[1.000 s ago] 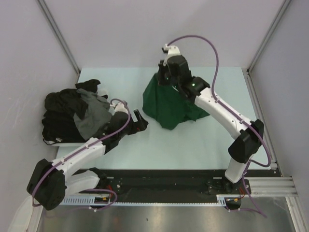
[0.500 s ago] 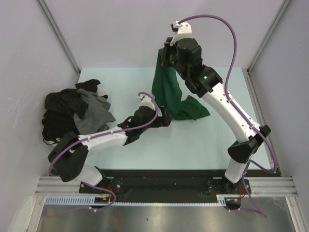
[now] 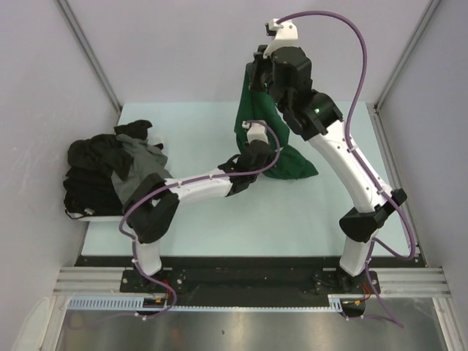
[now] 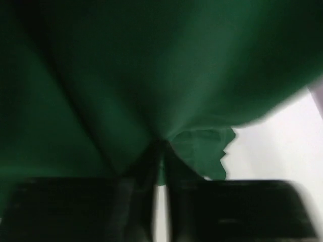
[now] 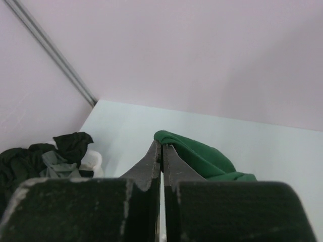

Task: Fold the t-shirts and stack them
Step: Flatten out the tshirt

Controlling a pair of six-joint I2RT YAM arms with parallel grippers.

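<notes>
Top external view: a pale blue-green desk (image 3: 307, 212) fills the middle of the picture, closed in by pale walls (image 3: 183, 51) at the back and sides. Two white and black arms rise from its near edge, each trailing a purple cable (image 3: 351, 66).

Right arm (image 3: 351, 168) reaches high toward the back wall. Left arm (image 3: 197, 189) stretches low across the desk toward the centre, ending just beyond it.

Between them hangs the dark green t-shirt (image 3: 256, 110). Its top is lifted off the desk under the right arm's wrist, the cloth falls in a long drape, and its lower part lies bunched on the desk at the centre back, beside the left arm's end.

At the left edge of the desk, well apart from the green one, the black and dark grey t-shirts (image 3: 110, 175) sit in a loose, crumpled heap, unfolded.

Left wrist view, which is blurred, shows the left tool (image 4: 161, 151) with its fingers drawn nearly together. Green cloth fills the picture and puckers to the fingertips, so it is clenched on the green t-shirt.

Right wrist view shows the right tool (image 5: 162, 151) clamped tight, only a hairline slit between the fingers. A hump of green cloth sits right at the tips, and the top view shows the shirt hanging from it, so it grasps the same shirt.
</notes>
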